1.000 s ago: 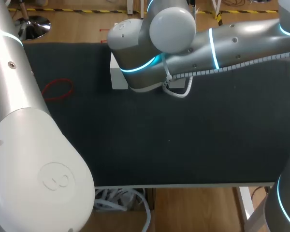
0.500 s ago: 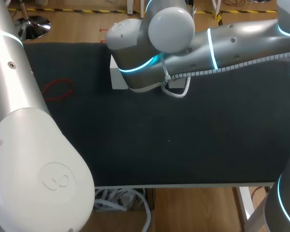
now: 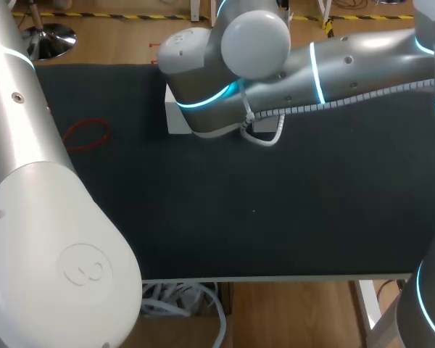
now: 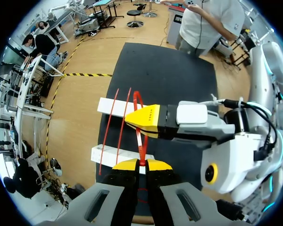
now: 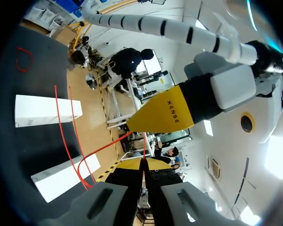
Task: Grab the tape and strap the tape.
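Head view shows the broad tabletop (image 3: 290, 217) covered in a matte black mat. The bulky, smooth grey-white left arm (image 3: 43, 239) fills its left side, and the rounded right arm (image 3: 304, 65) reaches across the far edge. Partly under that arm sits a long, plain white box (image 3: 175, 119). The left wrist view shows it lying side by side with a second white box (image 4: 114, 106), a gap between them. A thin red loop (image 3: 87, 134) lies flat on the mat, well apart from the boxes. The red tape (image 4: 140, 145), a narrow glossy strand, runs in a loop at the fingers. The left end effector (image 4: 141, 164) is clenched on this strand, its wedge-shaped yellow tips pressed together. The right end effector (image 5: 144, 163) likewise pinches the tape, just beside the other.
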Robot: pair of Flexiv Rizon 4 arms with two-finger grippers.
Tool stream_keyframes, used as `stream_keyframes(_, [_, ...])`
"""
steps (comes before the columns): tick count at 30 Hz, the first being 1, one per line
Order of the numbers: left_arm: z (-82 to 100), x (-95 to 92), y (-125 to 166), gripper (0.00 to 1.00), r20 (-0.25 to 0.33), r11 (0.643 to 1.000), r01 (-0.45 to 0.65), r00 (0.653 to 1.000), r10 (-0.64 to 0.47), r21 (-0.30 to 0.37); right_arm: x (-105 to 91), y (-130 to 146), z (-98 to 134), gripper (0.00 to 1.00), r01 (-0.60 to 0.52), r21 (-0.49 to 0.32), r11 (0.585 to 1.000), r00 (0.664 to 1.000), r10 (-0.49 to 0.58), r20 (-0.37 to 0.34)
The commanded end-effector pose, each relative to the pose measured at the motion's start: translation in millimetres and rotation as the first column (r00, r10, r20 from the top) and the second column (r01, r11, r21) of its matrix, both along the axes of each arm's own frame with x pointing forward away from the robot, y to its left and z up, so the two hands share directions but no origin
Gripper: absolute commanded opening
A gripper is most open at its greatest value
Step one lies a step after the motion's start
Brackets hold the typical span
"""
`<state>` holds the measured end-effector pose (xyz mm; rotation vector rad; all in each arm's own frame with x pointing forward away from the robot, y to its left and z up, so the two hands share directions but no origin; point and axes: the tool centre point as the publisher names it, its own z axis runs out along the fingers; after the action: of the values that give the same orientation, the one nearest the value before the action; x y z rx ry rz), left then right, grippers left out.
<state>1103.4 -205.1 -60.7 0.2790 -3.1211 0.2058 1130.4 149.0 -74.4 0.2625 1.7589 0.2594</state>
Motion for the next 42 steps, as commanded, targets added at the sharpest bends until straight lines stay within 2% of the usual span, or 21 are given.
stream_keyframes(1, [1.7, 1.0, -1, 0.0, -0.004, 1.0, 0.001, 1.0, -0.001, 0.005, 0.3, 3, 1, 0.0, -0.002, -0.001, 1.0, 1.0, 0.002, -0.005])
stream_keyframes(42, [1.7, 1.0, -1, 0.0, -0.004, 1.0, 0.001, 1.0, -0.001, 0.005, -6.9, 13, 0, 0.0, -0.031, 0.006, 1.0, 0.999, 0.031, -0.015])
